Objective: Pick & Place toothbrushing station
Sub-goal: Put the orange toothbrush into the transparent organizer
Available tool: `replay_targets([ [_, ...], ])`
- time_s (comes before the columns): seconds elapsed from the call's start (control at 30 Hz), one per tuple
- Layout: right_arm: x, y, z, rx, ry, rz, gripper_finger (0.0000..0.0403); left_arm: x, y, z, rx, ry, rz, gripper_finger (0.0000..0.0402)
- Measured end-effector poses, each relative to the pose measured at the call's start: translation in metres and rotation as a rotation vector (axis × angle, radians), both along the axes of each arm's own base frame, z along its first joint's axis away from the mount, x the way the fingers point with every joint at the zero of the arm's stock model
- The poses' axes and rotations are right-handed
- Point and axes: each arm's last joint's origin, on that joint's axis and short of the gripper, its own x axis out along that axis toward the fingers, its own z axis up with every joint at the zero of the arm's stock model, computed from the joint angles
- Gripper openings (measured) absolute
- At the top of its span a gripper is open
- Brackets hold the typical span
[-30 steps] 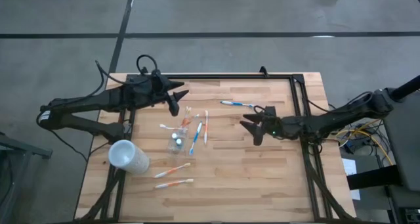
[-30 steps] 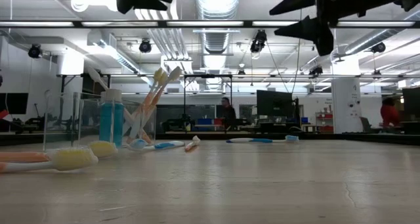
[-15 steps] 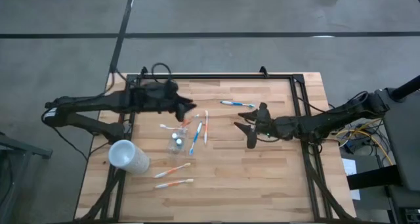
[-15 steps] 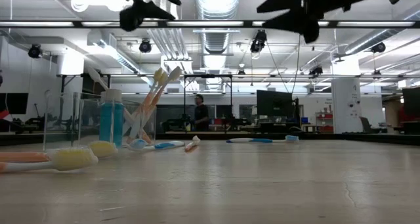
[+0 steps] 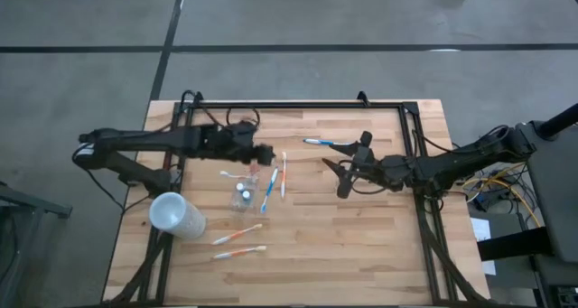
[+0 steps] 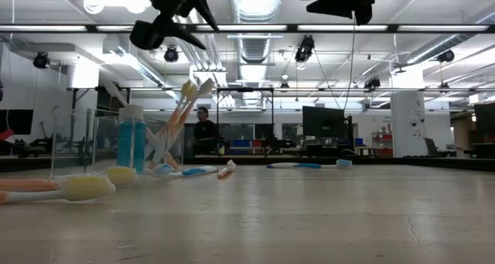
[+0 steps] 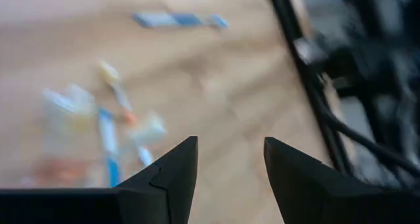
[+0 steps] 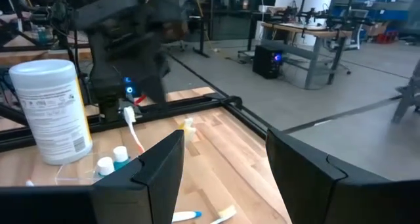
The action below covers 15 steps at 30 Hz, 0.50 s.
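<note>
From above, the left gripper (image 5: 268, 152) has slid in over the small clear tumbler (image 5: 242, 193) on the wooden counter (image 5: 361, 245), while low and wrist views show both grippers' fingers apart, the right gripper (image 5: 348, 174) empty nearby.

- Our left tool (image 5: 265, 152) hangs above the worktop's left-centre, fingers parted, holding nothing.
- Our right tool (image 5: 346, 175) hovers right of centre, fingers apart, empty.
</note>
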Motion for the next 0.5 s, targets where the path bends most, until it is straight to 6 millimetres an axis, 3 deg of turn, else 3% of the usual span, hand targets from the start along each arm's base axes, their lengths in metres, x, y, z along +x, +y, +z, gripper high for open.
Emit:
replay_targets([
  [0.23,0.0,0.0,-0.001,0.002,0.004,0.0,0.021,-0.011,0.033,0.035,0.03,0.214,0.195,0.0181],
  [0.4,0.0,0.0,-0.001,0.007,0.001,-0.001,0.021,0.013,0.053,0.057,0.111,0.227,0.093,0.0181],
  [0.5,0.0,0.0,-0.001,0.032,-0.011,-0.004,0.021,0.026,0.073,0.057,0.077,0.249,0.054,0.0181],
])
